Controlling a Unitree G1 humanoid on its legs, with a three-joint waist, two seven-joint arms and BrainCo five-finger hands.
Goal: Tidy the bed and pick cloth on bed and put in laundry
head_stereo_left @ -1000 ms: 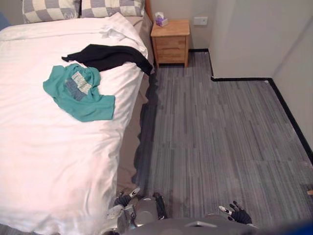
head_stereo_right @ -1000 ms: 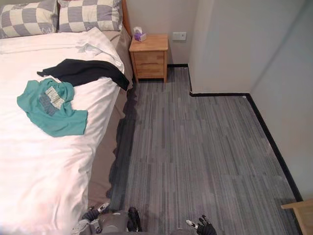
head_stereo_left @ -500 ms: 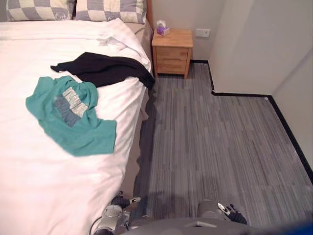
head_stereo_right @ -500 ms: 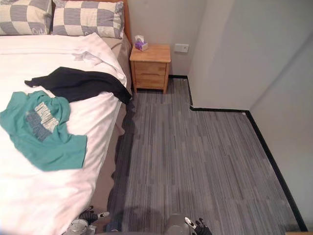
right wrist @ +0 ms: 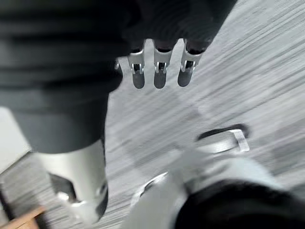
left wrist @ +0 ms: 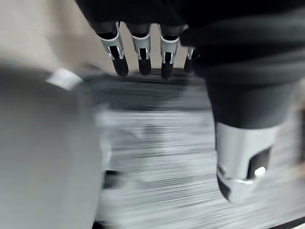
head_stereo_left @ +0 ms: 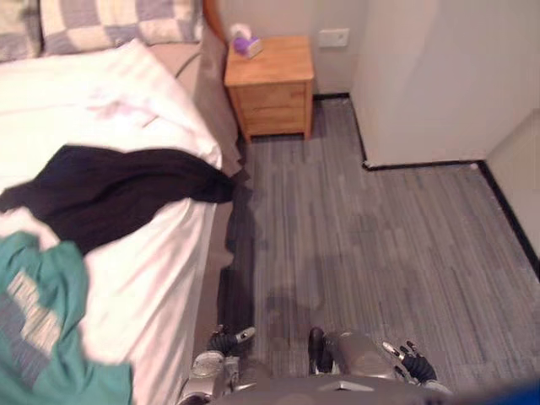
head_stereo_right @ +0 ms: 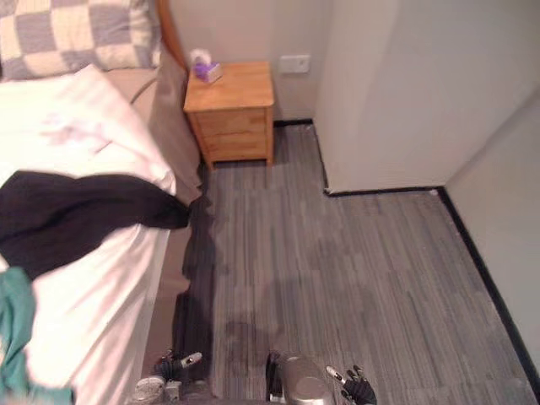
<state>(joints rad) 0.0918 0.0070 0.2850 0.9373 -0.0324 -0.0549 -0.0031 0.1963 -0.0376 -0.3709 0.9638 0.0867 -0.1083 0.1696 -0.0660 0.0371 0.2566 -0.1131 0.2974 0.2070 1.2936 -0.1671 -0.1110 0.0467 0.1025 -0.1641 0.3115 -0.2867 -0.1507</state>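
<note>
Black cloth (head_stereo_left: pixel 110 190) lies mid-left on the bed (head_stereo_left: pixel 169 253), long axis left-right, teal cloth (head_stereo_left: pixel 38 337) lower left. Both sit up-left of the nearer left hand (head_stereo_left: pixel 224 340). It and the right hand (head_stereo_left: pixel 415 365) hang low at the bottom edge, fingers straight, empty.

Left hand (left wrist: pixel 209 43) hangs above floor (left wrist: pixel 157 143), dark ribbed cover in one corner. Fingers (left wrist: pixel 141 52) straight, in row, dark tips pointing at floor, slightly spread, nothing between them. Thumb (left wrist: pixel 240 157) apart from fingers, extended, silver with dark tip, also clear of any object. Hand holds nothing, touches nothing. Floor grey with fine pale and dark streaks running across. Beyond fingertips, beige surface (left wrist: pixel 43 33), blurred; cannot tell what it is.
</note>
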